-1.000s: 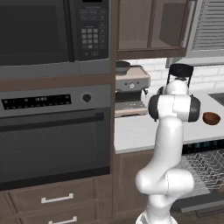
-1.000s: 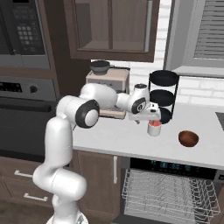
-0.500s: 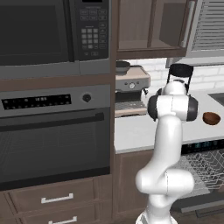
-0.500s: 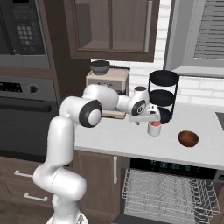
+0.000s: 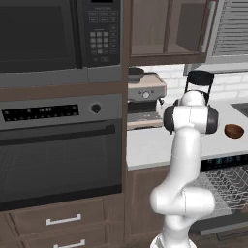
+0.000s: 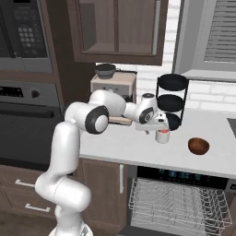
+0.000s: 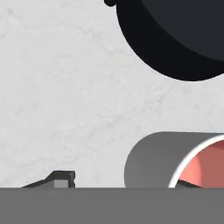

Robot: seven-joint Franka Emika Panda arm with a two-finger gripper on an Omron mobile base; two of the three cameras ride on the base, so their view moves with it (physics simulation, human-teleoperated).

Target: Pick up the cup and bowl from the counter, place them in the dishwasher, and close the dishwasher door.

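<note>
Cup (image 6: 162, 136) stands on the counter (image 6: 138, 150), red inside, grey outside, with the gripper (image 6: 161, 130) directly above it. Hand view: jaws spread, one finger tip (image 7: 59, 178) left of the cup (image 7: 175, 159), the other at its rim; contact cannot be told. Black tiered stand (image 6: 170, 101) just behind the cup. Brown bowl (image 6: 198, 145) sits apart to the right. Coffee machine (image 6: 113, 92) behind the arm. Dishwasher (image 6: 179, 198) below, rack (image 6: 177, 205) pulled out.
</note>
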